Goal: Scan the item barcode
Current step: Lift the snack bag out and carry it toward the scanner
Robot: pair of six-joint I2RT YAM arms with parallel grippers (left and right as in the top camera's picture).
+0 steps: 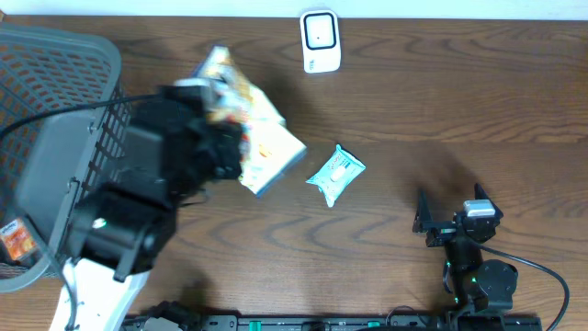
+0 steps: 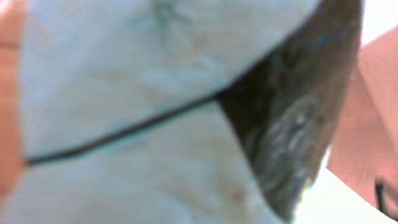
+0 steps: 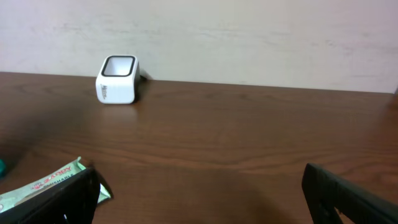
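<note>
My left gripper (image 1: 220, 145) is shut on a white and yellow snack bag (image 1: 262, 138), holding it above the table left of centre. In the left wrist view the bag (image 2: 137, 112) fills the frame as a blur and hides the fingers. The white barcode scanner (image 1: 320, 41) stands at the table's far edge, beyond the bag and to its right; the right wrist view shows the scanner (image 3: 117, 79) too. My right gripper (image 1: 447, 210) rests open near the front right, with nothing between its fingers (image 3: 348, 199).
A small teal packet (image 1: 335, 175) lies mid-table, right of the held bag, and its edge (image 3: 43, 185) shows beside my right gripper's left finger. A grey mesh basket (image 1: 55, 64) stands at the left with an orange item (image 1: 14, 237) in it.
</note>
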